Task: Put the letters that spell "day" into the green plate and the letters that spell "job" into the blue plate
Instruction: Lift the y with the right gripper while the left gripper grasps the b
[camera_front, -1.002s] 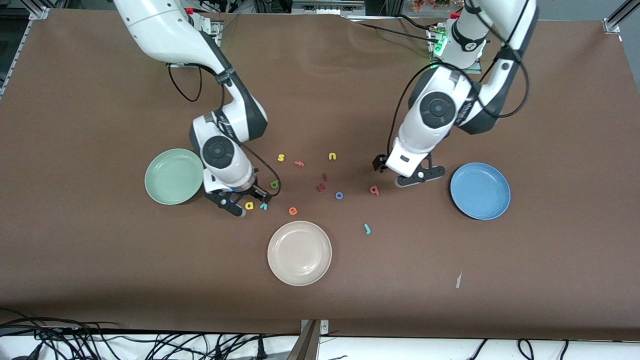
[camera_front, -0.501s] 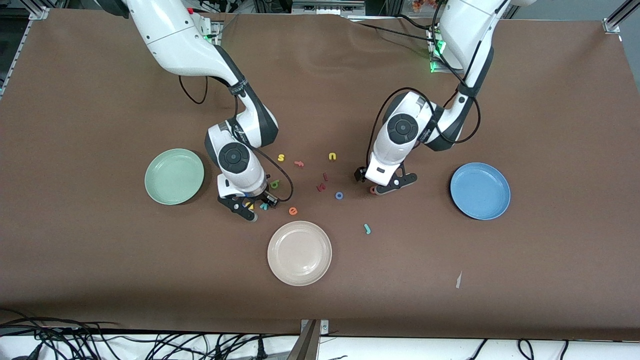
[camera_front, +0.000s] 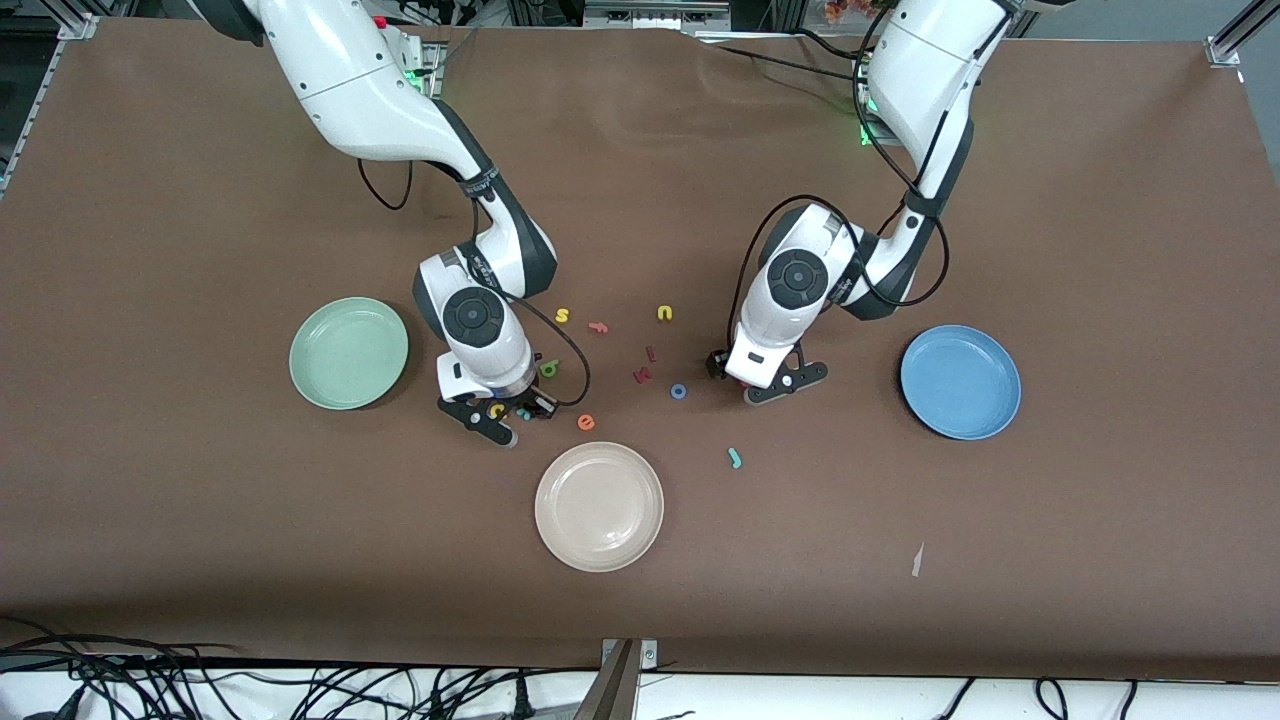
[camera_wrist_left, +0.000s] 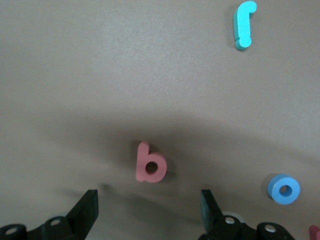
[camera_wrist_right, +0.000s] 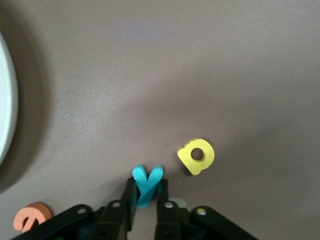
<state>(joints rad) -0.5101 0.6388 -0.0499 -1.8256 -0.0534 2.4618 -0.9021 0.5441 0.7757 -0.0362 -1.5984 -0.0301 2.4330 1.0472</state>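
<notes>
My right gripper (camera_wrist_right: 146, 192) is down at the table between the green plate (camera_front: 348, 352) and the beige plate, shut on the teal "y" (camera_wrist_right: 147, 182). The yellow "a" (camera_wrist_right: 196, 156) lies just beside it, and the olive "d" (camera_front: 548, 369) lies a little farther from the front camera. My left gripper (camera_wrist_left: 149, 200) stands open low over the salmon "b" (camera_wrist_left: 150, 163), which lies just ahead of the gap between its fingers. The blue "o" (camera_wrist_left: 283, 188) and the teal "j" (camera_wrist_left: 244, 25) lie nearby. The blue plate (camera_front: 960, 381) sits toward the left arm's end.
A beige-white plate (camera_front: 598, 505) sits nearer the front camera, with an orange "e" (camera_front: 586, 422) by its rim. A yellow "s" (camera_front: 562, 316), salmon "f" (camera_front: 598, 326), yellow "u" (camera_front: 665, 313) and dark red letters (camera_front: 643, 374) lie mid-table. A white scrap (camera_front: 917, 560) lies nearer the front edge.
My right gripper came down and closed on the "y". My left gripper moved from beside the blue plate toward mid-table and lowered over the "b", still open.
</notes>
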